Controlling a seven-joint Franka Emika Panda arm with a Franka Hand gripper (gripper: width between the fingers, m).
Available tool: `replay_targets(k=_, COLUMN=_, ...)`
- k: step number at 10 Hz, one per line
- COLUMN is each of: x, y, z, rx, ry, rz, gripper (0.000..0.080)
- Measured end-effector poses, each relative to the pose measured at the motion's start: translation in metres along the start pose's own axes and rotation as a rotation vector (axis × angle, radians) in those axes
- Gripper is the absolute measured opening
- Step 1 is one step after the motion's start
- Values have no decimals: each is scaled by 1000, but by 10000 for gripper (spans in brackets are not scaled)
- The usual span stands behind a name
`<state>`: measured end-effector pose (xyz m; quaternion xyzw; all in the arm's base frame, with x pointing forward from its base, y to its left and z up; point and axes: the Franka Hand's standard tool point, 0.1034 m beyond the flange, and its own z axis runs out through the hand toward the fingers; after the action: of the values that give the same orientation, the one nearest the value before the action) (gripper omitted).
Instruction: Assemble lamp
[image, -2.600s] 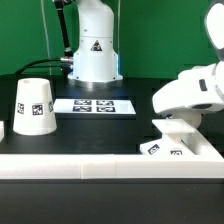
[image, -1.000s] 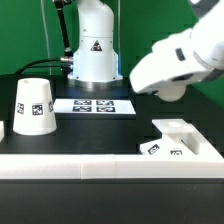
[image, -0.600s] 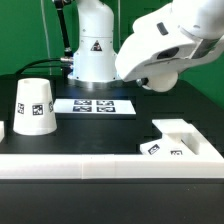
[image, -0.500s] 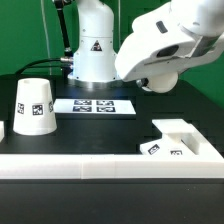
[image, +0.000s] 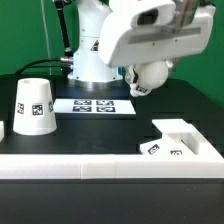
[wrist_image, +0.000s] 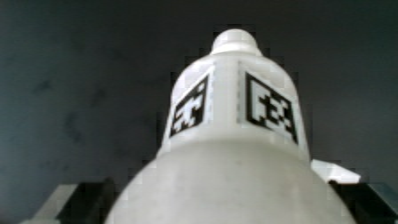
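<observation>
Status: no parts joined yet. Pincer (wrist_image: 205, 188) is closed on the bulb (wrist_image: 224, 110), which fills the wrist view, tagged sides showing and narrow end pointing away from the camera. The contact at the fingers is hidden behind the bulb's body, so the grip is a judgement. In the exterior view the bulb hangs under the hand, in the air, above the dark surface (image: 150, 112) and to the right of the marker board (image: 92, 104).

Base (image: 182, 139) sits low at the exterior view's right, nothing mounted on it. Shade (image: 33, 105) stands wide end down at the exterior view's left, well apart from both.

Left to do, by my reading: carry bulb to base, seat it, then fetch shade and fit it over.

Surroundings: white border wall (image: 90, 166) runs along the front, just beside the base, so the approach there looks tight. The marker board lies flat and poses no obstacle. The shade is clear of the path.
</observation>
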<state>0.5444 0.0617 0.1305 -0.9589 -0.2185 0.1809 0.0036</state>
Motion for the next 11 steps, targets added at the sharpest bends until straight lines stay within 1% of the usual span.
replay_targets(k=1, x=6, y=4, z=-9, rx=-18, ry=69, rz=13, gripper=576)
replay_targets(k=2, x=8, y=4, z=-15, rx=-35, ry=127, rz=30, gripper=576)
replay_targets(k=4, x=12, y=10, z=-13, rx=-67, ry=240, rz=20, gripper=576)
replay_targets(k=5, x=13, y=13, z=-13, rx=-83, ry=296, rz=20, gripper=576)
replay_targets(k=7, x=20, y=17, z=-16, rx=-120, ry=437, rz=12, gripper=576)
replay_targets(k=9, x=33, y=21, z=-31, rx=-151, ry=555, rz=23, gripper=576)
replay_targets(k=11, x=39, y=19, z=-38, rx=-166, ry=605, rz=26, gripper=576)
